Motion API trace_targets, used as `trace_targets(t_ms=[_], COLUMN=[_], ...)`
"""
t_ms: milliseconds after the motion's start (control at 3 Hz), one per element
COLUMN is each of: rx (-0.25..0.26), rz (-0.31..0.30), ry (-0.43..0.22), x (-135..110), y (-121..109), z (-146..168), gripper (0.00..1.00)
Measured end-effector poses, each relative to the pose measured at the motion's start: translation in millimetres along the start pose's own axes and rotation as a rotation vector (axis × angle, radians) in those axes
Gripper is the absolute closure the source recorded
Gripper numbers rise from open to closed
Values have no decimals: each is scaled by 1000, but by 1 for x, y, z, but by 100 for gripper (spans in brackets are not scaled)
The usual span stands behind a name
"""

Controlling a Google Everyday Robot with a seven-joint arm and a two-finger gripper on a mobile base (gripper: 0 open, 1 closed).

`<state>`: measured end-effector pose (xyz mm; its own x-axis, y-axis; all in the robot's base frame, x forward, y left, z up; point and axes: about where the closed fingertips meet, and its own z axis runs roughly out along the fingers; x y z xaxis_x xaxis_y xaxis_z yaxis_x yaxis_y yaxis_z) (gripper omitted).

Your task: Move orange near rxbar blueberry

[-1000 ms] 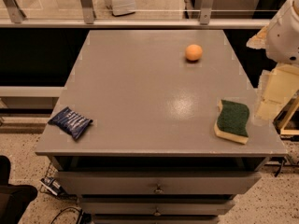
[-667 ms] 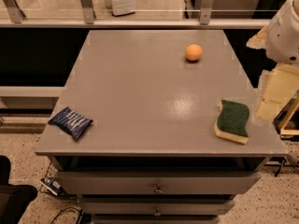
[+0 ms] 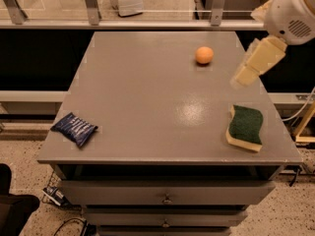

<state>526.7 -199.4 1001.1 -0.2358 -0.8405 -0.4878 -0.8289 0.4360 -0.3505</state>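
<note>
Gripper has swung from beside the sponge toward the orange, now hovering to its right; it is fully open. Orange sits far-right on tabletop, well apart from rxbar at near-left corner.

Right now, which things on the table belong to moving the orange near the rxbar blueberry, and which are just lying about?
For the job:
orange, far right part of the table
rxbar blueberry, near left corner
gripper, above the right edge, apart from the orange

Just lying about:
green-and-yellow sponge, near right corner
</note>
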Motion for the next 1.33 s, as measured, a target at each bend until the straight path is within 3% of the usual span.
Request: trace_targets(t_ms=[333,667,1000,1333], rx=[39,68,68,68], rz=[86,175,175,210], ry=[-188,-322,-322,-327], x=[-33,-56,-56,-55], y=[-41,-63,-63,-68], z=[30,57,57,77], gripper=[0,0,0,0])
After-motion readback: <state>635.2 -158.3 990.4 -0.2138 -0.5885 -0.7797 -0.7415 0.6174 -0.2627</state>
